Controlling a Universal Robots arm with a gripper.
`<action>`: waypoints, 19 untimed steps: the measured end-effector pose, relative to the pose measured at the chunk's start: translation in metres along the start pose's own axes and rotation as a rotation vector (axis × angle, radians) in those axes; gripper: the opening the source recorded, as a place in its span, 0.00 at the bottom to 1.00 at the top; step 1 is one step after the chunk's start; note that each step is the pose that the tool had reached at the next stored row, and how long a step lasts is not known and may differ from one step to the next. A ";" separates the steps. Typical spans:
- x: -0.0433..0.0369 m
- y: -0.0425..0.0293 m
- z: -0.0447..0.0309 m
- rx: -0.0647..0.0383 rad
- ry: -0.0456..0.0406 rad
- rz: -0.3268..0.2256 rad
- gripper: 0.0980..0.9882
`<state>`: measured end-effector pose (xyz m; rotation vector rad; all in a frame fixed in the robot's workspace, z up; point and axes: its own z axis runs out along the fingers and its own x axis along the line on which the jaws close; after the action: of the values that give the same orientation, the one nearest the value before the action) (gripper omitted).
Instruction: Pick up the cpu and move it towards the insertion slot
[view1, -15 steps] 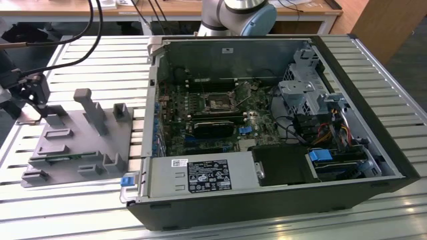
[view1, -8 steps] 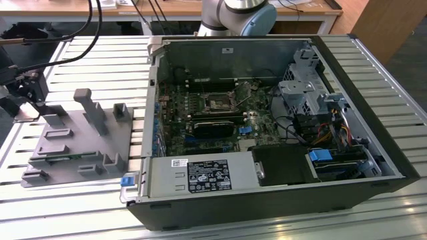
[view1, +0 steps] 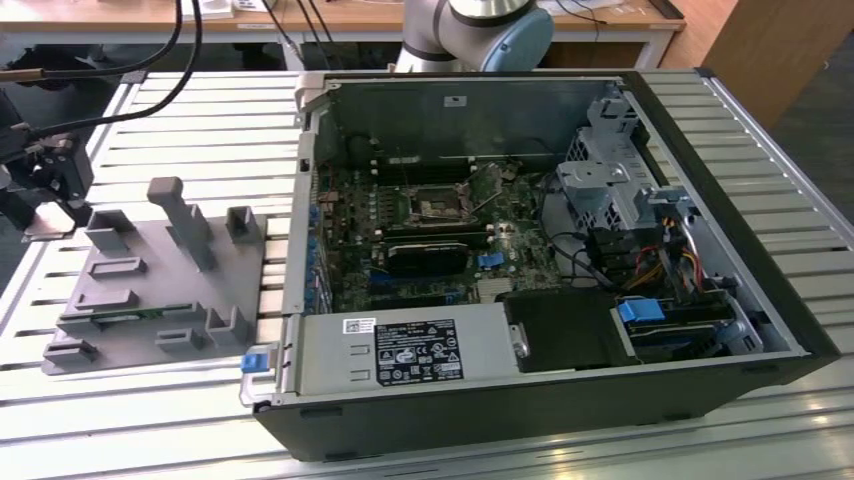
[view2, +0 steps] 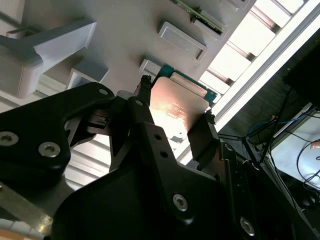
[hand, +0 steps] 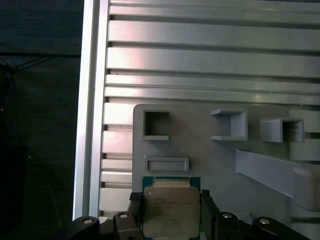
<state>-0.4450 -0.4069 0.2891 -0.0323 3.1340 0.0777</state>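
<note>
The cpu (hand: 170, 207), a flat square chip with a silvery lid and green rim, sits between my gripper's (hand: 171, 204) two black fingers, which are shut on its opposite edges. In the second wrist view the cpu (view2: 176, 107) is held by the gripper (view2: 175, 103) over the grey tray (view2: 125, 40). In the exterior view the gripper (view1: 43, 205) hangs at the far left, beside the tray (view1: 147, 290). The insertion slot (view1: 441, 207), a square metal-framed socket, lies on the motherboard inside the open computer case, well to the exterior view's right of the gripper.
The grey tray has raised posts (view1: 180, 215) and recesses, and a green memory stick (view1: 127, 318) lies in it. The case walls (view1: 304, 150) rise between tray and motherboard. Cables, a drive cage (view1: 601, 180) and a power supply (view1: 400, 355) crowd the case.
</note>
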 end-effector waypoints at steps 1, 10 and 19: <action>0.0000 0.0000 -0.0009 0.000 0.0000 0.000 0.50; -0.0001 0.0005 -0.0084 0.000 0.0000 0.000 0.50; -0.0001 0.0010 -0.0178 0.000 -0.0001 0.000 0.50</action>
<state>-0.4450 -0.4068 0.3070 -0.0323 3.1339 0.0777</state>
